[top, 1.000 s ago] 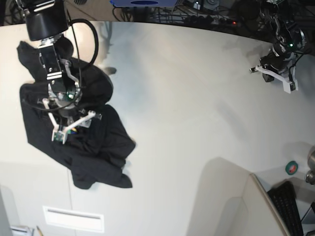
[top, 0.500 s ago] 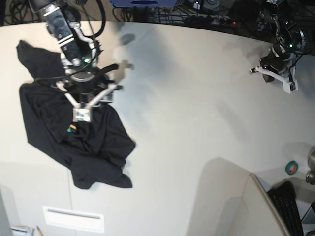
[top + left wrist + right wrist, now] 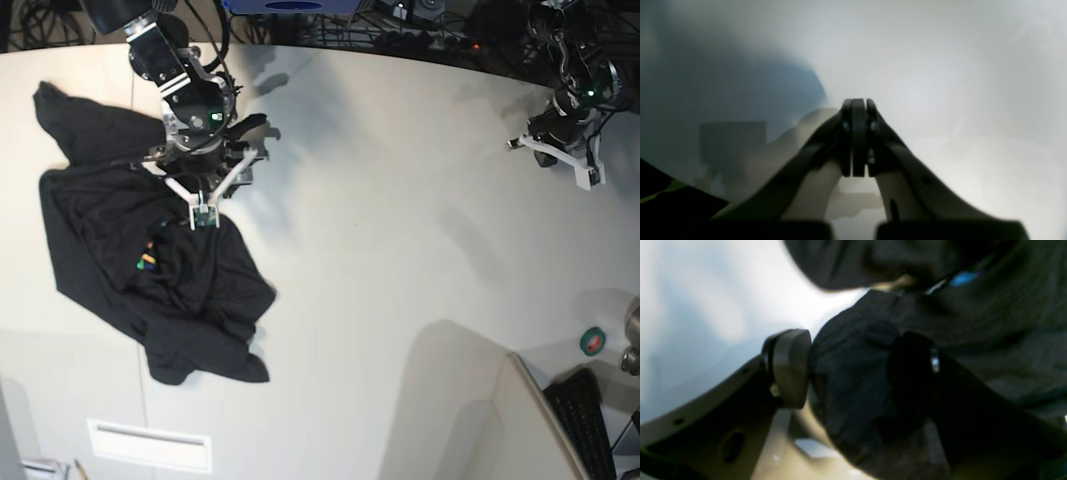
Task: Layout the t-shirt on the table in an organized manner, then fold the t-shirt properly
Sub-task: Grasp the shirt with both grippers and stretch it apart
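Observation:
The black t-shirt [image 3: 150, 280] lies crumpled at the left of the off-white table [image 3: 380, 230], with a small spot of coloured print [image 3: 148, 260] showing. My right gripper [image 3: 222, 160] hangs over the shirt's upper right edge. In the right wrist view that right gripper [image 3: 853, 370] is open, a fold of the t-shirt [image 3: 853, 350] lies between the jaws, and one pad [image 3: 790, 366] touches the fabric's edge. My left gripper [image 3: 575, 165] rests far off at the table's back right. In the left wrist view the left gripper [image 3: 855, 133] is shut on nothing above bare table.
A green tape roll [image 3: 594, 342] and a black keyboard [image 3: 585, 425] sit at the right front, beside a slanted board [image 3: 480, 420]. Cables run along the table's far edge [image 3: 400, 30]. A white slotted plate [image 3: 150, 445] lies near the front left.
My right arm has swung from the middle of the shirt toward the back and right, to the shirt's upper right edge. The left arm has not moved.

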You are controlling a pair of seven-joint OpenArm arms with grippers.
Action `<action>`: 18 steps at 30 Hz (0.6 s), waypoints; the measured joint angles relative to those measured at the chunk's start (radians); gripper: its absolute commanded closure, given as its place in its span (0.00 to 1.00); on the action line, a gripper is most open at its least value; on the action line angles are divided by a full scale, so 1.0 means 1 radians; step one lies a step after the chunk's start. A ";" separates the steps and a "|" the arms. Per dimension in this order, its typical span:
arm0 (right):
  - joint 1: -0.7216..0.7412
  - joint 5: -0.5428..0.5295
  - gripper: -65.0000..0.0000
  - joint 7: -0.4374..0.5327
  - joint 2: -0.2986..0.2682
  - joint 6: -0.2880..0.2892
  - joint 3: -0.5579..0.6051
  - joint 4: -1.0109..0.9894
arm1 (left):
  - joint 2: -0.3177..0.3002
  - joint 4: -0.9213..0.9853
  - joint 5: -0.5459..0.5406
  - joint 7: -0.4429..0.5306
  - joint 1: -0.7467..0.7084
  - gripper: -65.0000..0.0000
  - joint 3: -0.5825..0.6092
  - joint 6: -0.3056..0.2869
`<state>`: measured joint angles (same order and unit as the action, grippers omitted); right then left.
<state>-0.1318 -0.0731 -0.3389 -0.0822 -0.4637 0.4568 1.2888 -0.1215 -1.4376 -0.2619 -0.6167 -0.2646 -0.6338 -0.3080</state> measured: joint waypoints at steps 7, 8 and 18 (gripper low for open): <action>-0.027 0.007 1.00 0.016 -0.004 0.001 0.000 -0.003 | 0.009 0.005 0.000 -0.005 0.074 1.00 0.264 0.003; -0.029 0.007 1.00 0.015 -0.006 0.000 0.000 -0.003 | 0.008 0.005 -0.001 -0.003 0.097 1.00 0.311 0.002; -0.112 -0.001 1.00 -0.016 -0.041 -0.001 -0.002 0.089 | 0.122 0.207 0.000 0.000 0.436 1.00 0.785 0.004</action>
<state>-0.2436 -0.0738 -0.3550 -0.1230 -0.4644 0.4549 1.3777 0.0006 -1.2304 -0.2615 -0.6167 0.1711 0.1516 -0.3042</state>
